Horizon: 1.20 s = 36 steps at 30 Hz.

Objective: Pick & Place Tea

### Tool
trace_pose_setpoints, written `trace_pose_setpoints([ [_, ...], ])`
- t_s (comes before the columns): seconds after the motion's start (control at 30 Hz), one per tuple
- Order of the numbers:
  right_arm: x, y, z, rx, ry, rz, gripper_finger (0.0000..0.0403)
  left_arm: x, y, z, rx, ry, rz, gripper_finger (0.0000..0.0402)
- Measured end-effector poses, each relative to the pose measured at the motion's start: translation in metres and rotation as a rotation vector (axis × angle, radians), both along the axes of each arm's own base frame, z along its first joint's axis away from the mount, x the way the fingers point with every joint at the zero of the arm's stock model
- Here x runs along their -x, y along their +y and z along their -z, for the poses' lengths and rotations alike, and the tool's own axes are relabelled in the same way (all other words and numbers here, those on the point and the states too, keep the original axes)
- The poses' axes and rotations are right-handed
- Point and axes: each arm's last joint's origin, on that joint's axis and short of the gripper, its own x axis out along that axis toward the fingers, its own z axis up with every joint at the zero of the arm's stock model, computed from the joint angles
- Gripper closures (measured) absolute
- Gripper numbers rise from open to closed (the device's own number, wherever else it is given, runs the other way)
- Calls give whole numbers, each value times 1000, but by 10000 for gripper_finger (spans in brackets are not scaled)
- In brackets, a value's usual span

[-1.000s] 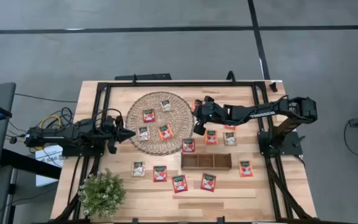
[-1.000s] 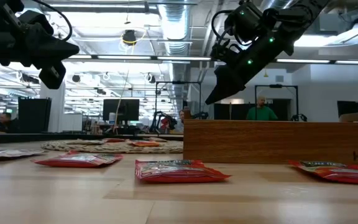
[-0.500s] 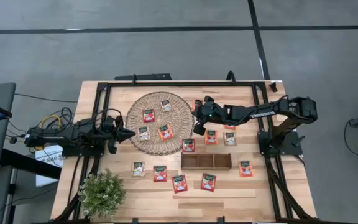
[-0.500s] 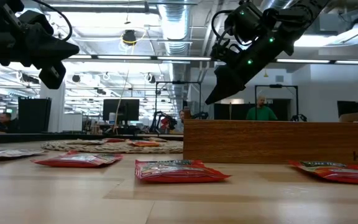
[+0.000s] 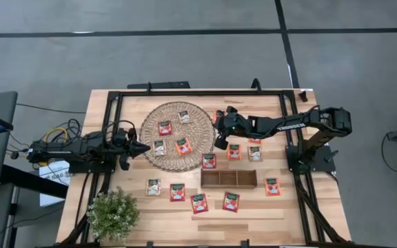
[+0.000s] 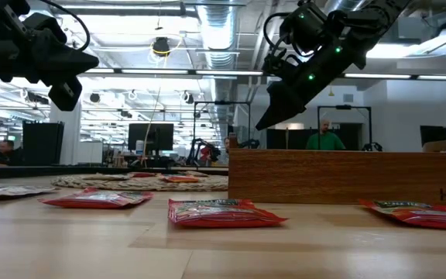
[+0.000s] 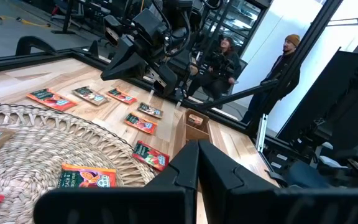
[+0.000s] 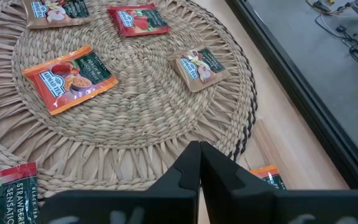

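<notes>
Woven wicker mat [image 8: 135, 93] sits right ahead of the right gripper [image 8: 199, 163], whose fingers are clenched together on nothing, hanging over the mat's edge. Four tea sachets [image 8: 69, 77] lie on the mat beyond those fingertips, more on the wooden table [image 5: 281, 207] around the tray [image 5: 229, 178]. Left gripper [image 5: 142, 147] waits at the mat's opposite edge, also pinched closed and empty.

Wicker mat [image 5: 176, 136] — tray [image 5: 229, 179] — plant [image 5: 113, 213].
</notes>
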Motion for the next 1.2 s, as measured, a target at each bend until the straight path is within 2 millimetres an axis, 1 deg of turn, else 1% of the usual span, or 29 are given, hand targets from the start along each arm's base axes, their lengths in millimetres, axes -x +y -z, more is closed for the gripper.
trace_pose_setpoints([
  [0.53,0,0,0,0,-1,0,403,0,0,0,0,0,0,402],
  [0.63,-1,0,-2,-3,-26,3,403,0,0,0,0,0,0,402],
  [0.77,-2,6,-1,-129,-68,46,403,0,0,0,0,-1,0,402],
  [0.83,5,7,0,-177,-18,59,403,0,0,0,0,-1,0,402],
  [0.9,14,8,1,-187,71,70,403,0,0,0,0,-1,0,402],
  [0.97,26,10,-3,-181,145,68,403,0,0,0,3,-3,0,402],
  [1.03,38,11,-14,-158,185,49,403,0,0,0,4,-4,0,402],
  [1.1,51,11,-29,-134,179,40,403,0,0,0,4,-5,0,402],
  [1.2,75,7,-52,-96,159,88,403,0,0,-1,4,-6,0,402],
])
